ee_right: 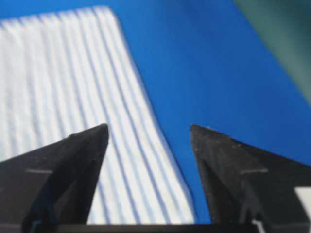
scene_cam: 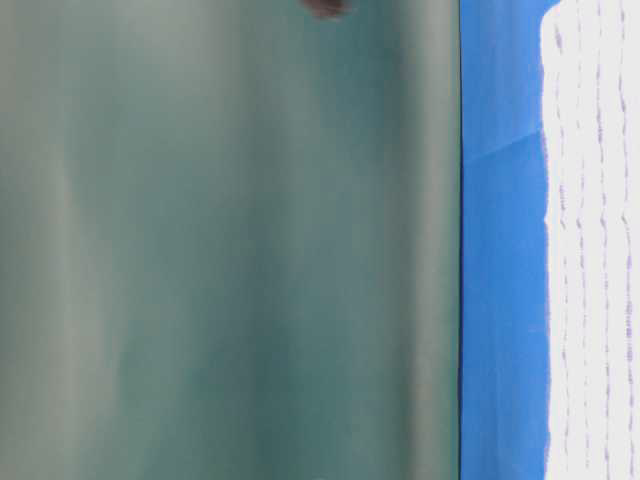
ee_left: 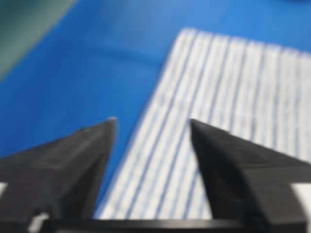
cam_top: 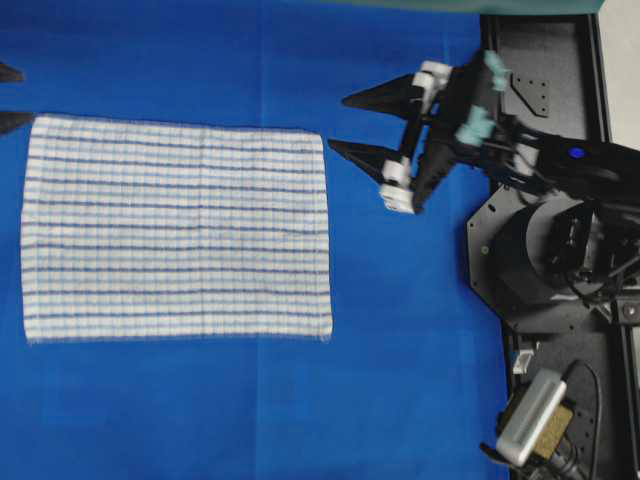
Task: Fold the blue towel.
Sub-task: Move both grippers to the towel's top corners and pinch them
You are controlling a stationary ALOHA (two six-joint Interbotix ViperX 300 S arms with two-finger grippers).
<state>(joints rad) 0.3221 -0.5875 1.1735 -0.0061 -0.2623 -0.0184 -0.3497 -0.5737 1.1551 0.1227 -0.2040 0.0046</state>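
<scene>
The blue towel (cam_top: pixel 177 230), white with thin blue grid stripes, lies flat and unfolded on the bright-blue table cover (cam_top: pixel 410 380). My right gripper (cam_top: pixel 338 123) is open just right of the towel's far right corner, not touching it. In the right wrist view the right gripper (ee_right: pixel 148 127) spans the edge of the towel (ee_right: pixel 63 73). Only the two fingertips of my left gripper (cam_top: pixel 8 97) show at the frame's left edge, open, beside the far left corner. In the left wrist view the left gripper (ee_left: pixel 152 121) straddles the border of the towel (ee_left: pixel 233 97). Both hold nothing.
The right arm's black base and mounting plate (cam_top: pixel 560 250) fill the right side, with a silver box (cam_top: pixel 530 415) at the lower right. A blurred green backdrop (scene_cam: pixel 230 240) takes up most of the table-level view, with the towel (scene_cam: pixel 595 250) at its right.
</scene>
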